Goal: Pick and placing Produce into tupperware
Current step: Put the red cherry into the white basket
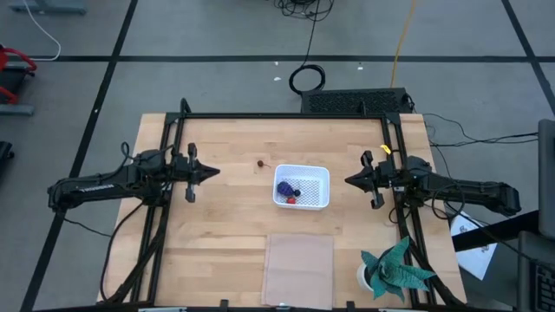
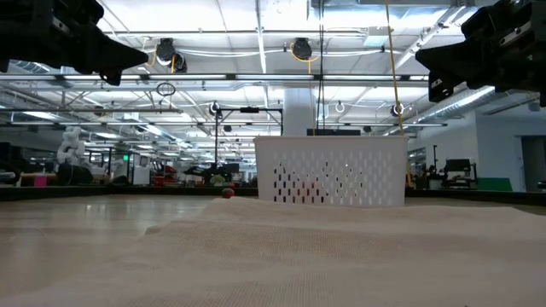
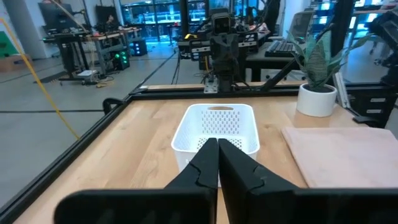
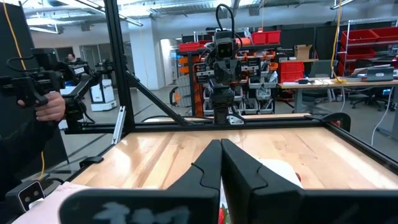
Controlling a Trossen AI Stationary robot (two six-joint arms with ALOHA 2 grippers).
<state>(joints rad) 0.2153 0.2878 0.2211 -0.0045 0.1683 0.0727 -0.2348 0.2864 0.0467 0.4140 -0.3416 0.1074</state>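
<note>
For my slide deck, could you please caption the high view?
Both arms wait with fingers shut either side of the white container holding purple and red fruit; one small berry remains on the table.

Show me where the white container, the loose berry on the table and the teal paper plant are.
white container [image 1: 317, 176], high view, on its bare mesh floor.
loose berry [image 1: 263, 163], high view, on its middle.
teal paper plant [image 1: 397, 269], high view, on its leaves.

Bright, even overhead light; blurred foreground in low view.
</note>
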